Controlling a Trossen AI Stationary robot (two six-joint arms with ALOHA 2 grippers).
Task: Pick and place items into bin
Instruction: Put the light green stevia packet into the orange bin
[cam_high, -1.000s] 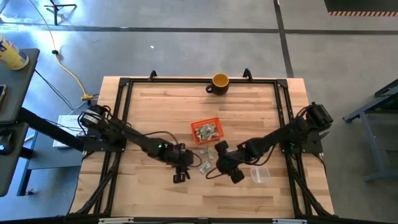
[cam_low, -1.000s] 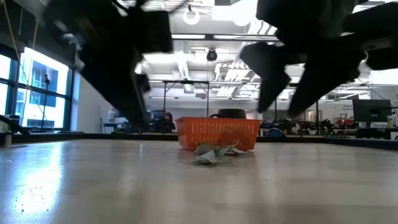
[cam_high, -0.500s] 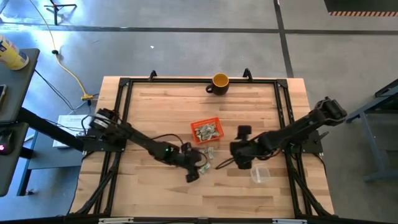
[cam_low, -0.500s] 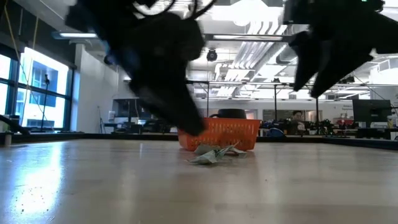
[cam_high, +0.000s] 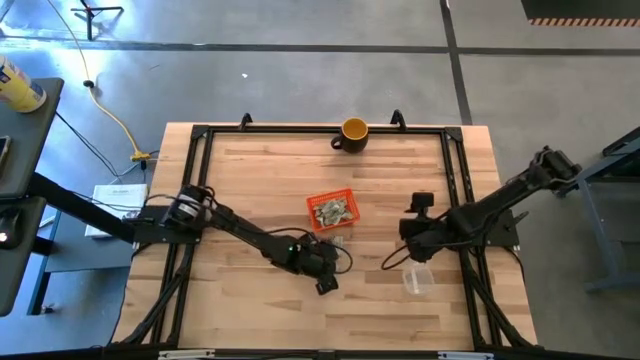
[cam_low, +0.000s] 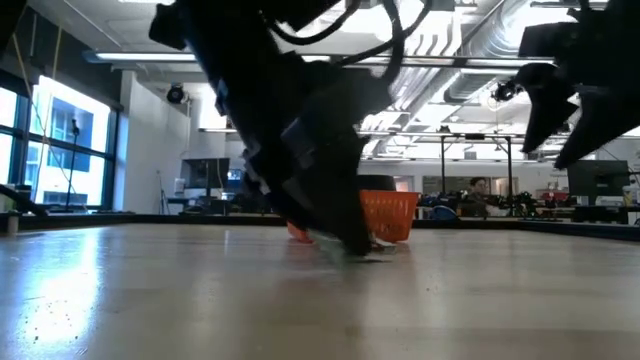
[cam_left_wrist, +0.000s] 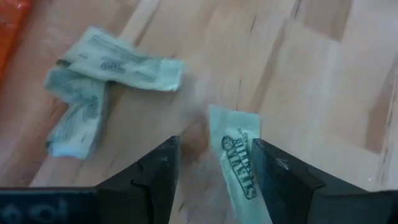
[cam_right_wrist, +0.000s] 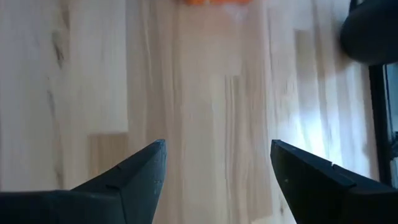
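The orange bin (cam_high: 331, 209) sits mid-table with several pale green and white items (cam_high: 334, 207) inside it. More items lie on the wood just near of it (cam_high: 336, 242). My left gripper (cam_high: 324, 278) is low over the table there, open. In the left wrist view one flat wrapped item (cam_left_wrist: 238, 163) lies on the wood between its fingers (cam_left_wrist: 214, 146), close to one of them, and a small cluster of others (cam_left_wrist: 93, 87) lies farther off. My right gripper (cam_high: 412, 228) hangs open over bare wood (cam_right_wrist: 217, 149), to the right of the bin. My left gripper stands with one finger (cam_left_wrist: 273, 177) beside the long edge of the flat item (cam_left_wrist: 245, 180) and the other finger apart from it. Whether that finger touches the item I cannot tell. The item lies flat on the table.
A clear plastic cup (cam_high: 418, 281) lies near my right gripper, toward the near edge. A yellow mug (cam_high: 354, 131) stands at the far edge. A black frame runs round the table top (cam_high: 300, 128). Bare wood stretches to the left and near side.
My left gripper has moved toward the table's right and come down to the loose items near the bin. My right gripper has drawn back from those items toward the right edge and risen.
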